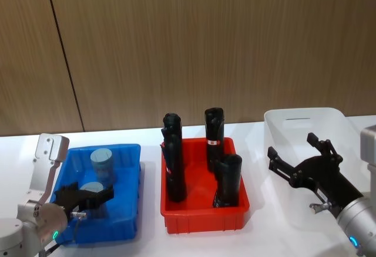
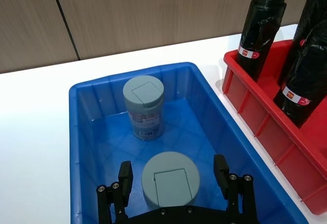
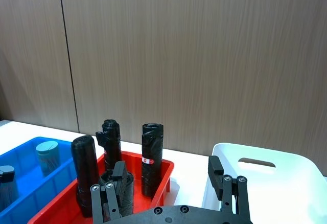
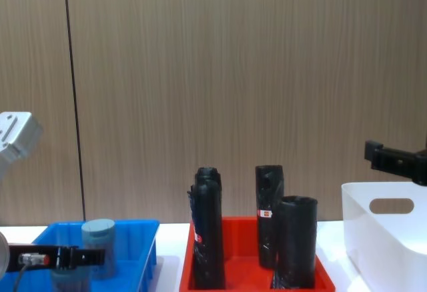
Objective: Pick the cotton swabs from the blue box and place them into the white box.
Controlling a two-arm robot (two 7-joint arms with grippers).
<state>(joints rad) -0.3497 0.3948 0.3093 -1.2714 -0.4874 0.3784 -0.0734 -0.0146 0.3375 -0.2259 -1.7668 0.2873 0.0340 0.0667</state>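
Two tubs of cotton swabs stand upright in the blue box (image 1: 126, 178), which sits on the white bench (image 1: 117, 137) just left of the red tray (image 1: 202, 217), close to it but not touching. The far tub (image 1: 101, 162), about level with the tray's middle, has its grey lid on and a printed label on its side (image 2: 144, 101). The near tub (image 1: 93, 188), level with the tray's front part, also has its lid on and is seen from above in the left wrist view (image 2: 171, 183).

The left gripper (image 1: 88, 196) is low inside the blue box, left of the tray, and straddles the near tub. Its fingers (image 2: 125, 175) are spread with one on each side of the lid. A gap shows on both sides, so there is no grasp on the tub.

The white box (image 1: 276, 131) is on the bench right of the red tray, apart from it, with the oval handle hole in its back wall. The right gripper (image 1: 292, 145) hangs over the white box, right of the tray. Its fingers (image 3: 214, 166) are spread wide and hold nothing.

The red tray holds several black rolls (image 1: 214, 135), all upright, some with a small red-and-white label band. A wood-panel wall (image 1: 205, 46) runs behind the tray.
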